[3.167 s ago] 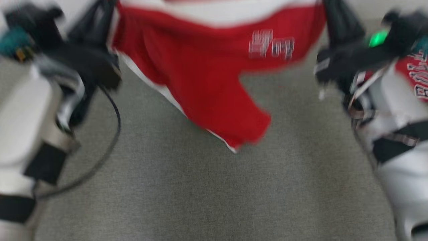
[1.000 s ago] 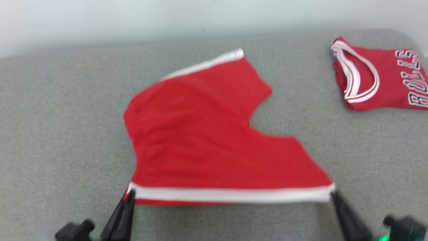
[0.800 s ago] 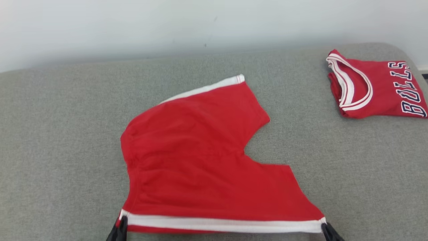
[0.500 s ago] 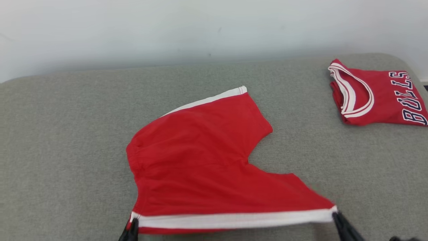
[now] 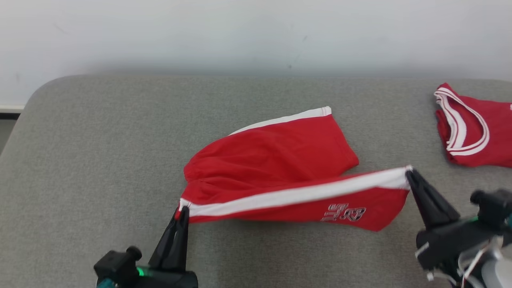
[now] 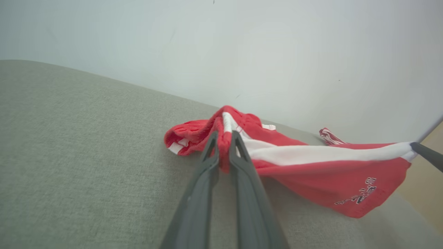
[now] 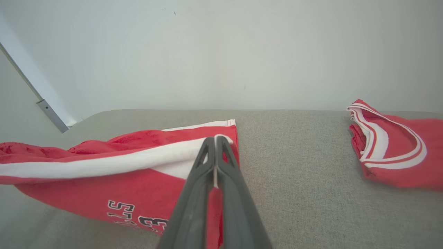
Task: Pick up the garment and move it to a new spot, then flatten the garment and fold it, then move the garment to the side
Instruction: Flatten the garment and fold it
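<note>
Red shorts (image 5: 280, 156) held taut at both ends over the grey cushion (image 5: 92, 160).
Left gripper (image 5: 183, 210) and right gripper (image 5: 409, 173) each clench 1 end of the white band (image 5: 296, 194); the far leg (image 5: 296, 138) rests on the cushion. Print (image 5: 343, 213) unreadable; red jersey (image 5: 476, 132) cut off at right.

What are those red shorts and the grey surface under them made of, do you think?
The red shorts look like soft matte knit, cotton or polyester perhaps: they drape and wrinkle. The grey surface seems padded upholstery cloth: flecked weave, rounded corner.
</note>
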